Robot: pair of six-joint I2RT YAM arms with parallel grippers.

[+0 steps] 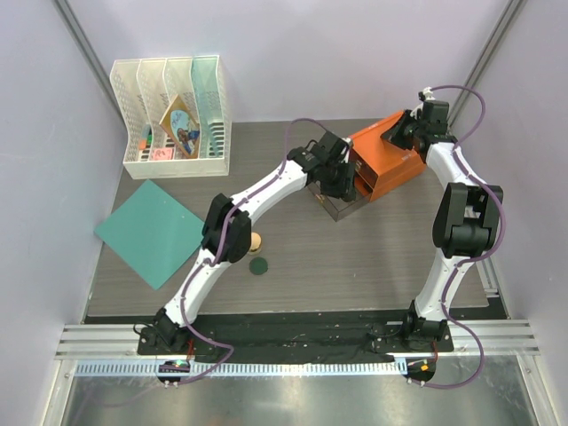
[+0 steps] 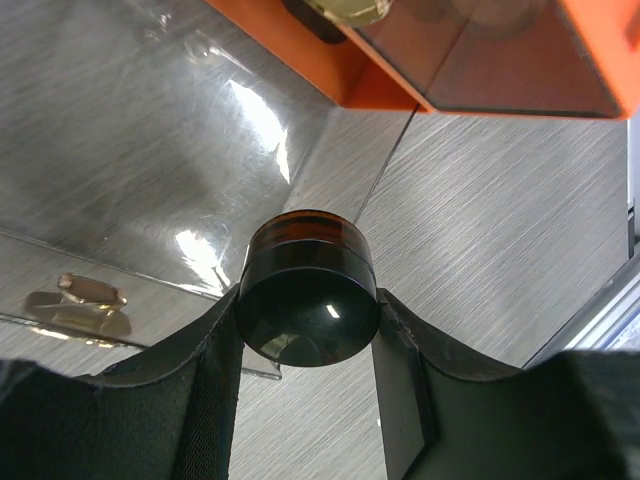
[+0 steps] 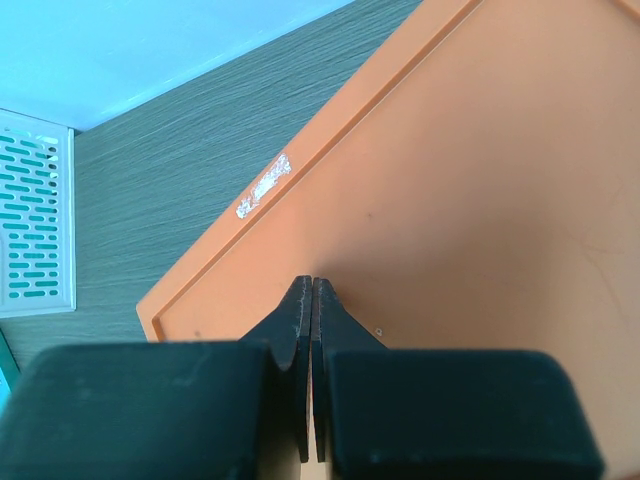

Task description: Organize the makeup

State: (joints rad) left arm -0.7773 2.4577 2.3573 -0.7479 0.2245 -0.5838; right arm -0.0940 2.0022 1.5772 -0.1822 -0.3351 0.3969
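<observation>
**L gripper (image 2: 310, 335) pinching black jar (image 2: 310, 300); R gripper (image 3: 313, 292) pressed together on box top.**

Detail: jar is clamped by its sides between the L fingers (image 2: 215, 370), at the corner of the clear drawer (image 1: 342, 207) pulled out of the orange drawer box (image 1: 388, 158). R fingertips touch each other w/ nothing between, tips against the box top. On the table (image 1: 382, 257), well apart from the box: tan round compact (image 1: 256, 241) and one dark-green disc (image 1: 259, 265), just beside each other near the L arm (image 1: 226, 232). Teal sheet (image 1: 149, 231) lies left; white file rack (image 1: 173, 115) rear-left.
</observation>
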